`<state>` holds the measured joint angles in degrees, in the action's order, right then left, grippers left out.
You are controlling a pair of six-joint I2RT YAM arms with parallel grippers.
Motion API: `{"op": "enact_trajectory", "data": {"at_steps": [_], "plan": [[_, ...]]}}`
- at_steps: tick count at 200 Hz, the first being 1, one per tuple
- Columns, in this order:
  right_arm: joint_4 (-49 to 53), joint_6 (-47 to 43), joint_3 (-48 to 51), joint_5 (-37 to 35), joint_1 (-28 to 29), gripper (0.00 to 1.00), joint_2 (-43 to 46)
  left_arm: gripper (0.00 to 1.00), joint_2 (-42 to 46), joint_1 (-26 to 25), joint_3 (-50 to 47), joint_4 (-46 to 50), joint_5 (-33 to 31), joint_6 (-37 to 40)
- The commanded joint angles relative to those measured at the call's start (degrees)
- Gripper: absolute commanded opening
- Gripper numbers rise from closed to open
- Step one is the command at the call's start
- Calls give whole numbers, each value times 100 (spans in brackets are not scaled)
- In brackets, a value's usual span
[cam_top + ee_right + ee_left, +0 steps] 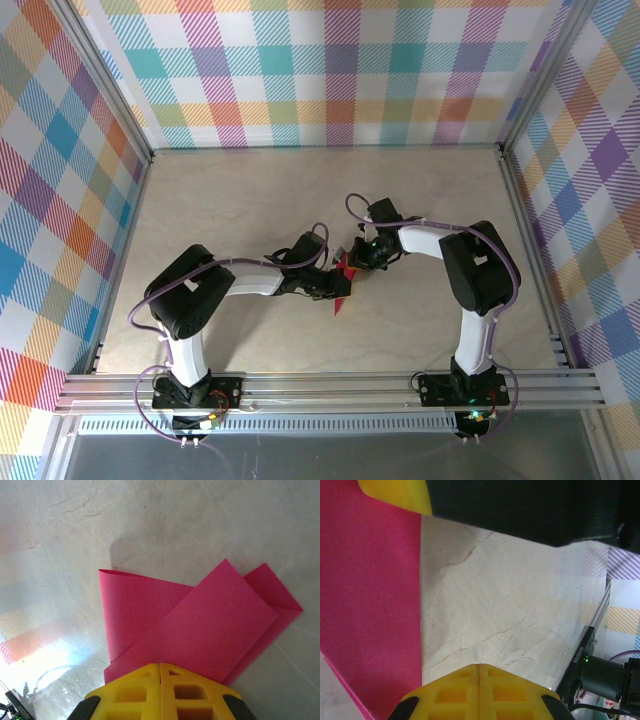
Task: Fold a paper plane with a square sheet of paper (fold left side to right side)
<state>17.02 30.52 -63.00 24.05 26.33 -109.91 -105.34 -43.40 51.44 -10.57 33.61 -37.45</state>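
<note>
The right jaws are pressed together, pinching nothing, and seem to be bearing down on the folded pink paper [210,625], which is fanning out just ahead of them on the tabletop [210,515], likely to hold the crease. The left jaws are also staying shut, with the paper lying just to their left.

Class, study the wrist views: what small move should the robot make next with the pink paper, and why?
Probably press the shut right gripper down and sweep it along the fold. The paper is folded but not flat: one layer bulges up with a rounded, uncreased edge. The left gripper, also shut, sits beside the paper's straight edge and could steady it.
</note>
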Motion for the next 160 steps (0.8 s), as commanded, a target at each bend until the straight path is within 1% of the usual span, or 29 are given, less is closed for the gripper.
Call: {"op": "enact_trajectory", "data": {"at_steps": [1,50,82,160], "plan": [[487,-131,165,-481,66,0,-338,0,-121,-17,155,81,120,159],[608,-196,119,-601,67,0,-347,0,-292,-11,79,143,-33,258],[687,-242,102,-661,73,0,-369,0,-236,9,-35,227,-107,336],[1030,-427,-111,-879,68,0,-478,0,0,24,-402,307,-4,505]]}}
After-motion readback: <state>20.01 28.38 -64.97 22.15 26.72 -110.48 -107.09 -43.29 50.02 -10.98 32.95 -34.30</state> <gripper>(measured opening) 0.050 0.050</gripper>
